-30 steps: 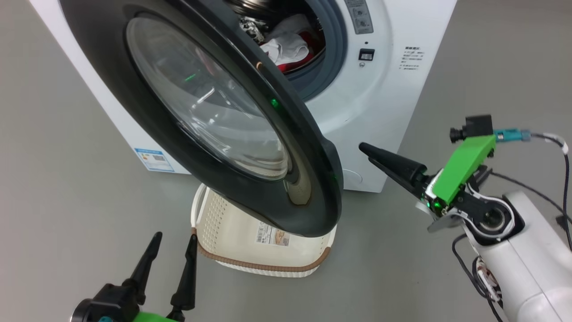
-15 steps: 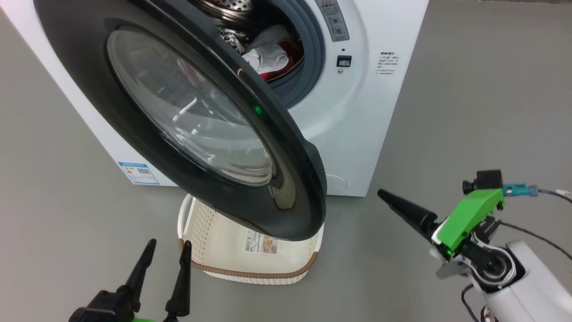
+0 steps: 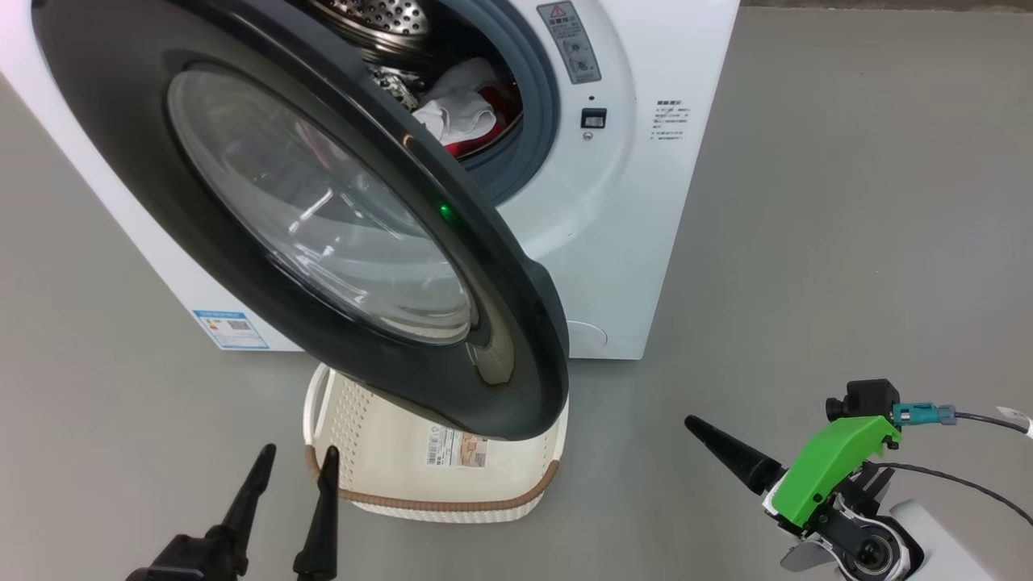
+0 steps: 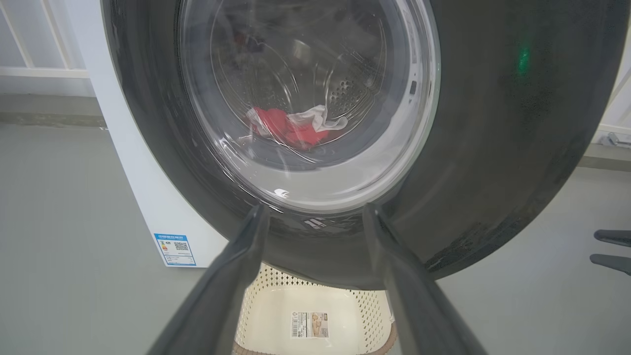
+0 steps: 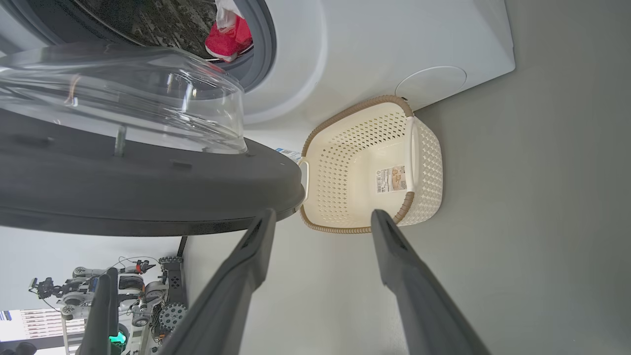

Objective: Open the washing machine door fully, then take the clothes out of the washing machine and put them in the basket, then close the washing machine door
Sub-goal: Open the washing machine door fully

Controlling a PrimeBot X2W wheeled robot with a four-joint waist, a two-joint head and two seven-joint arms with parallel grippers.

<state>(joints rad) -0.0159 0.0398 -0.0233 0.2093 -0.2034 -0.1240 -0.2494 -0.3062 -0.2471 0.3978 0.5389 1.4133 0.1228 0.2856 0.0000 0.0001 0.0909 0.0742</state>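
— Okay, door status?
— The washing machine door stands partly swung out from the washing machine. Its free edge is toward the lower right of the head view, and the drum opening shows behind it.

— Clothes?
— The clothes are in the drum, a red and white bundle low in the opening. The left wrist view shows them through the door glass too.

— Basket?
— The basket is on the grey floor, right in front of the machine. The door's lower rim hangs over its back part. A paper label is on its bottom.

— Left tool?
— The left tool is at the lower left of the head view with its fingers spread apart and nothing between them. It points up at the door's black rim and sits just beside the basket's front-left corner. I can't tell if it touches.

— Right tool?
— The right tool is also spread wide and empty. It sits at the lower right of the head view, apart from the door edge and off to the basket's right. Its own camera looks along the fingers at the basket and the door's underside.

— Anything else?
— A blue sticker is low on the machine's front panel.
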